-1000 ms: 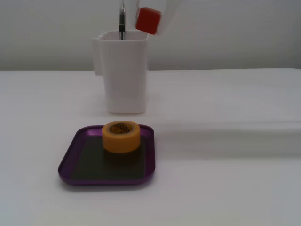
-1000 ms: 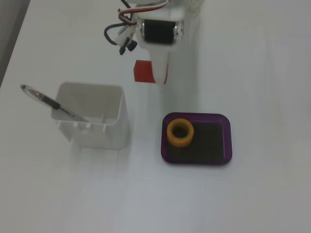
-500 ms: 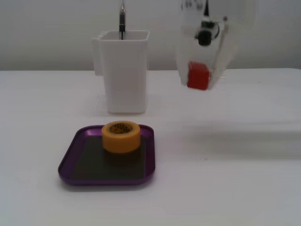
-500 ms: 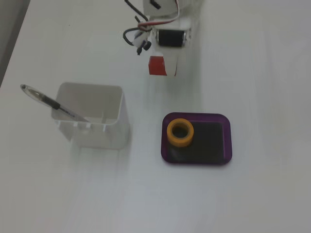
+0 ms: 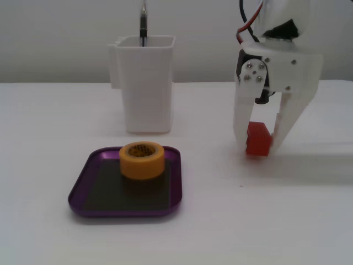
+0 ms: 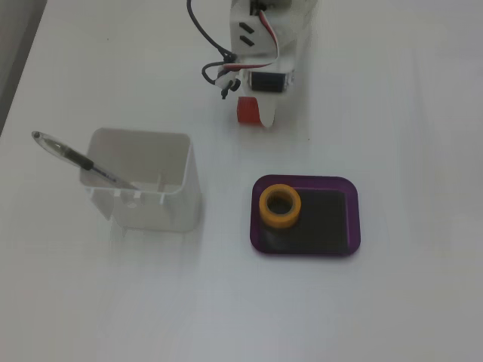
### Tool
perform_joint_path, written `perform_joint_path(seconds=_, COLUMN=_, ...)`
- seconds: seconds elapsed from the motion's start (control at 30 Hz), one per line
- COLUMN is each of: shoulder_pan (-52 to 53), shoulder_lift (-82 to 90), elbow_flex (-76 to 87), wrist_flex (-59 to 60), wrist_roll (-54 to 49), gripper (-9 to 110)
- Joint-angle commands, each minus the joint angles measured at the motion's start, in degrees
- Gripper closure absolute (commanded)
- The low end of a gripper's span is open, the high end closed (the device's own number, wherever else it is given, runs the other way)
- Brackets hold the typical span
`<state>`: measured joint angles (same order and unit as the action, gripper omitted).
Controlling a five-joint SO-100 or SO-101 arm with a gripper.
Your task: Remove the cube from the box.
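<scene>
The red cube is outside the purple box, to its right in a fixed view, at or just above the white table. My gripper points down with its two white fingers on either side of the cube, shut on it. In the other fixed view from above, the cube shows partly under the gripper, above the box in the picture. The box holds only a yellow tape roll.
A tall white container with a pen in it stands behind the box, left of the gripper. From above, the container is left of the box and the tape roll sits in the box's left part.
</scene>
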<state>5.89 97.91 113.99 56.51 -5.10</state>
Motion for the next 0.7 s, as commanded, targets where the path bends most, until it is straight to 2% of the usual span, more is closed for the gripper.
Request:
perform_joint_path(seconds=0.0, shoulder_pan=0.1, shoulder_lift=-1.2, elbow_flex=-0.3, wrist_flex=-1.4, wrist_roll=-0.4, gripper=102)
perform_joint_path(seconds=0.2, shoulder_pan=0.2, shoulder_lift=-2.2, elbow_flex=-1.1, wrist_flex=-0.8, wrist_roll=-0.3, gripper=101)
perform_joint_path(seconds=0.5, shoulder_pan=0.0, shoulder_lift=-1.8, elbow_flex=-2.3, wrist_flex=-0.3, wrist_roll=-0.2, gripper=91)
perform_joint_path(seconds=0.67, shoulder_pan=0.4, shoulder_lift=-1.6, elbow_flex=-11.8, wrist_flex=8.3, wrist_roll=-0.2, gripper=91)
